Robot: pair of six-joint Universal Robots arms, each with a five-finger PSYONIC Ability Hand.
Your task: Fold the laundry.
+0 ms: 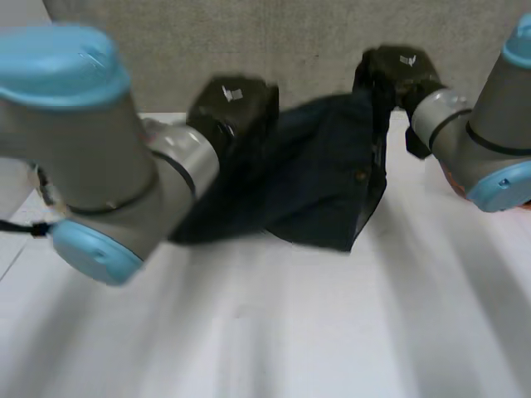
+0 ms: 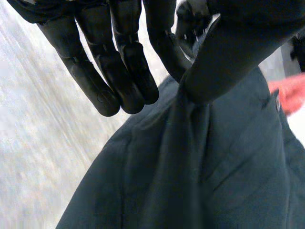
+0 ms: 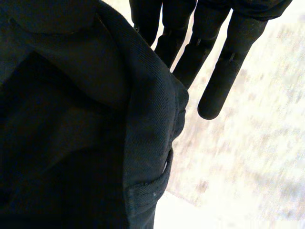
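On the left hand (image 2: 119, 19) we see most of the fingers (image 2: 107, 76) held straight and close together. The one nearest the thumb pinches a bunched edge of the dark garment (image 2: 200, 162) against it, and the cloth falls away from that pinch in long folds past the fingertips. The right hand (image 3: 209, 24) looks much the same: its outer fingers (image 3: 224, 76) are straight and side by side, while the innermost one slips behind a thick fold of the garment clamped at the thumb side. A belt loop (image 3: 143, 193) sits further down that edge. Out from the two grips, the garment hangs spread between the hands above the white table (image 1: 332, 332), highest at the right hand. Its lowest corner sags toward the table, though we cannot tell whether it touches. A small button (image 1: 359, 176) shows on the cloth below the right hand's fingers.
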